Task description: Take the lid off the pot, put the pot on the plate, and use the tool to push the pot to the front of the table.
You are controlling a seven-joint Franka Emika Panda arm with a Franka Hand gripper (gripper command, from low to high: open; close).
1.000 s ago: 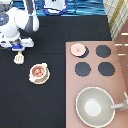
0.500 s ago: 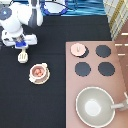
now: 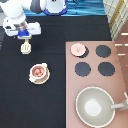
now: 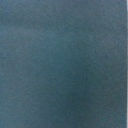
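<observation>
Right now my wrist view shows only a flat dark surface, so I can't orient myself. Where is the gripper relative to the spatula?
Observer: In the exterior view the gripper is near the top left of the table. The spatula shows just below it, toward the view's bottom.
Operator: Is the lid off the pot?
Observer: Yes. The lid rests on the stove, at its top-left corner in that view, and the pot is open.
Operator: And the plate?
Observer: The pot sits on the plate, further toward the view's bottom than the spatula.
</observation>
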